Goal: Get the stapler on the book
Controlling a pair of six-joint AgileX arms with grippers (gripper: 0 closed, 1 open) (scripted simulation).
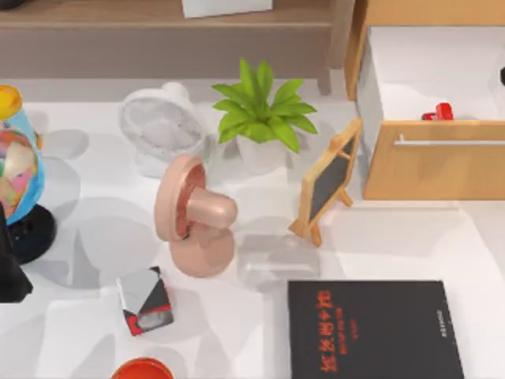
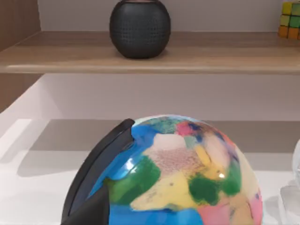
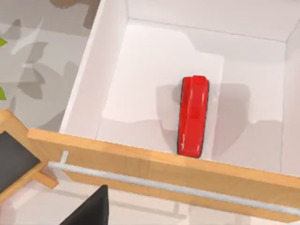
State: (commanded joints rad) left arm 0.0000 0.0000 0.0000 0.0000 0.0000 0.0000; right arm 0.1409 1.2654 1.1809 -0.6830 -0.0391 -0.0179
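The small bright red stapler [image 1: 436, 112] lies on the white floor of an open wooden drawer [image 1: 432, 162] at the table's back right. In the right wrist view the stapler [image 3: 192, 116] rests just behind the drawer's front panel. My right gripper [image 1: 502, 76] hovers above the drawer, apart from the stapler. One dark finger [image 3: 91, 211] shows in the right wrist view with nothing against it. The black book [image 1: 371, 328] with red characters lies flat at the front right. My left arm [image 1: 12, 268] is parked at the left edge.
A colourful globe [image 1: 16, 170] stands beside the left arm. A white fan [image 1: 162, 126], a potted plant [image 1: 260, 118], a small chalkboard [image 1: 327, 181] and a pink lamp [image 1: 193, 217] stand mid-table. A red-grey-black box [image 1: 146, 302] and a red dish [image 1: 142, 369] sit at the front left.
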